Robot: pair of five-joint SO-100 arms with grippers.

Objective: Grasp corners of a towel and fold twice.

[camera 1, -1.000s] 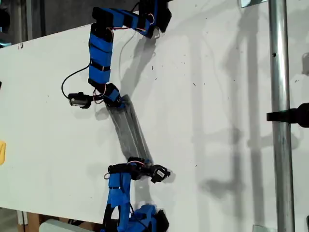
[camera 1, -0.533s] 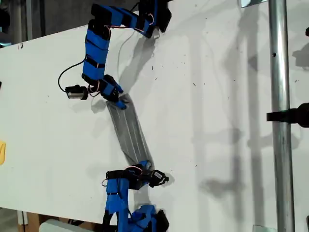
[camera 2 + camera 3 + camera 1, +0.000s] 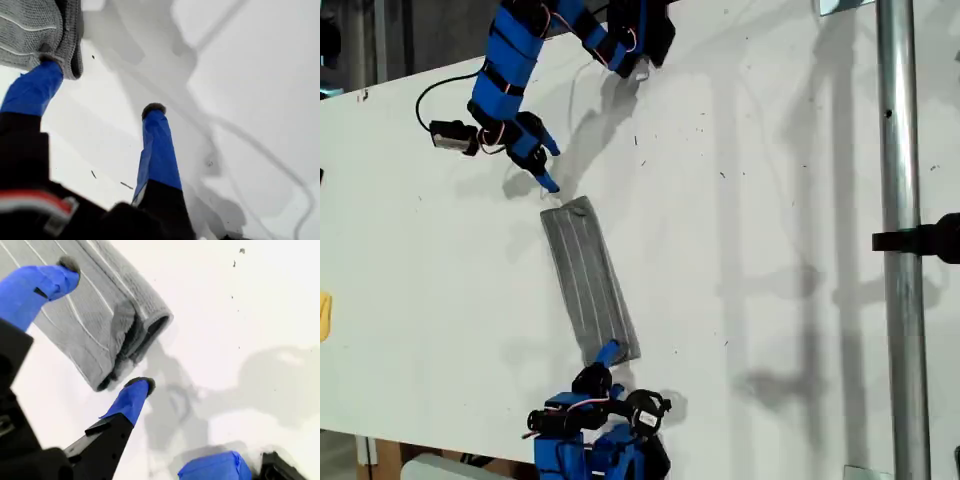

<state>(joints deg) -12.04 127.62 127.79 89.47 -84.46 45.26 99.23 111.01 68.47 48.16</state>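
Note:
The towel (image 3: 588, 275) lies flat on the white table as a narrow grey striped strip, folded in layers. My first gripper (image 3: 550, 168) hovers open just beyond the towel's far end, toward the exterior view's top left. In the first wrist view that gripper (image 3: 100, 85) holds nothing, and a rounded corner of the towel (image 3: 30, 25) lies by one fingertip (image 3: 50, 62). My second gripper (image 3: 603, 362) is open at the strip's near end. Its wrist view shows the gripper (image 3: 105, 325) straddling the layered towel (image 3: 70, 325) end without clamping it.
A small yellow object (image 3: 323, 315) sits at the exterior view's left edge. A metal pole (image 3: 900, 250) with a black clamp (image 3: 925, 240) runs down the exterior view's right. The table edge (image 3: 420, 75) crosses the top left, near the first arm's black cable (image 3: 445, 85).
Both grippers opened and let go of the towel's ends. The first drew back toward the exterior view's top left, the second toward the bottom. The towel now lies flat.

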